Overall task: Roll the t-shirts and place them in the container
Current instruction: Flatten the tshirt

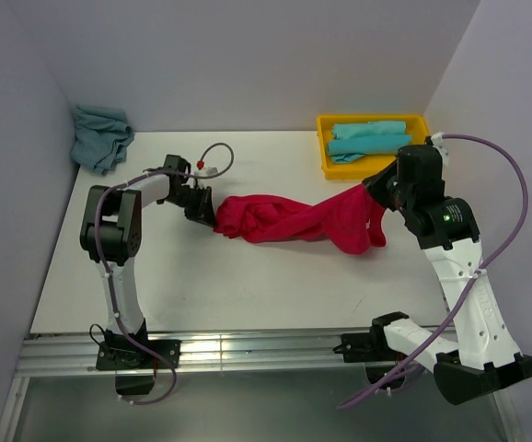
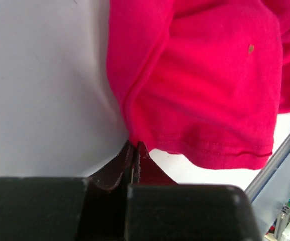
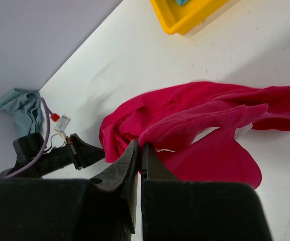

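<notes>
The red t-shirt point(image 1: 294, 221) hangs bunched and stretched between my two grippers over the middle of the white table point(image 1: 229, 285). My left gripper point(image 1: 207, 216) is shut on its left end; the left wrist view shows the cloth point(image 2: 205, 80) pinched at the fingertips point(image 2: 135, 146). My right gripper point(image 1: 376, 189) is shut on its right end and holds it lifted; the right wrist view shows the red fold point(image 3: 200, 125) in the closed tips point(image 3: 140, 146). Rolled turquoise t-shirts point(image 1: 367, 138) lie in the yellow tray point(image 1: 327, 166). Another turquoise shirt point(image 1: 100, 136) lies crumpled at the far left corner.
The yellow tray stands at the back right, just behind my right gripper. Grey walls close the table at the back and on both sides. A metal rail point(image 1: 248, 350) runs along the near edge by the arm bases.
</notes>
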Tool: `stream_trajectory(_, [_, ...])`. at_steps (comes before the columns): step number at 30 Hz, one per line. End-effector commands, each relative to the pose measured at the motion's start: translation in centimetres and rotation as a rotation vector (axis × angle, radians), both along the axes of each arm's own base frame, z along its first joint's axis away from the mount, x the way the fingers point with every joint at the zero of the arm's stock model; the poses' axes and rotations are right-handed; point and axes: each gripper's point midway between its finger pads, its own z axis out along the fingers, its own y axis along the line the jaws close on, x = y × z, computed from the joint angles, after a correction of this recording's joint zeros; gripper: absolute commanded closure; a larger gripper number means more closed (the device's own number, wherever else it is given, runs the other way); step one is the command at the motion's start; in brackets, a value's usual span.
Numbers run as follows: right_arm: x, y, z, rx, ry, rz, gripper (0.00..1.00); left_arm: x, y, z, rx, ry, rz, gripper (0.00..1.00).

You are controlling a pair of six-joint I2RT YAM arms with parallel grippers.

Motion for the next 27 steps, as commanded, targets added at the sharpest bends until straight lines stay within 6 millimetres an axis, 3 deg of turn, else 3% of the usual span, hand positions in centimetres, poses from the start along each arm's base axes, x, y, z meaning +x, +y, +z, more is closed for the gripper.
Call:
stream_trajectory(1, [0.5,-0.4,1.5,-0.009,-0.051,0.002,1.00,2.0,0.3,1.6,0.003,-0.041,0.012,1.00])
stream_trajectory(3, [0.4,-0.5,1.8,-0.018,-0.057,0.005,1.00,3.8,1.4,2.7,0.028,-0.080,0.054,1.00])
stream_trajectory(4, [0.3,-0.7,2.0,-0.020,-0.060,0.003,1.00,5.8,2.8,4.1,0.037,-0.115,0.096,1.00])
stream_trajectory(6, [0.0,-1.2,2.2,-0.024,-0.062,-0.006,1.00,8.0,4.6,5.4,0.056,-0.138,0.155,1.00])
stream_trajectory(7, [-0.2,-1.4,2.2,-0.031,-0.060,-0.004,1.00,10.4,6.0,6.6,0.086,-0.186,0.190,1.00])
stream_trajectory(8, [-0.4,-1.9,2.3,-0.033,-0.064,-0.015,1.00,11.1,8.0,6.9,0.110,-0.173,0.233,1.00])
stream_trajectory(10, [-0.8,-2.3,2.4,-0.043,-0.067,-0.017,1.00,13.7,9.8,8.0,0.159,-0.225,0.273,1.00])
stream_trajectory(11, [-1.0,-2.5,2.3,-0.045,-0.065,-0.019,1.00,14.4,12.1,8.1,0.183,-0.223,0.318,1.00])
stream_trajectory(16, [-0.9,-3.8,1.1,-0.067,-0.035,-0.035,1.00,19.2,15.8,8.8,0.316,-0.309,0.413,1.00])
stream_trajectory(19, [-0.8,-4.2,0.7,-0.071,-0.026,-0.039,1.00,21.4,16.7,9.0,0.346,-0.345,0.457,1.00])
stream_trajectory(24, [-0.2,-4.3,-0.8,-0.072,0.001,-0.037,1.00,22.7,16.2,9.7,0.330,-0.417,0.474,0.99])
stream_trajectory(27, [0.1,-4.1,-1.9,-0.067,0.019,-0.023,1.00,22.0,14.1,10.1,0.272,-0.404,0.413,0.75])
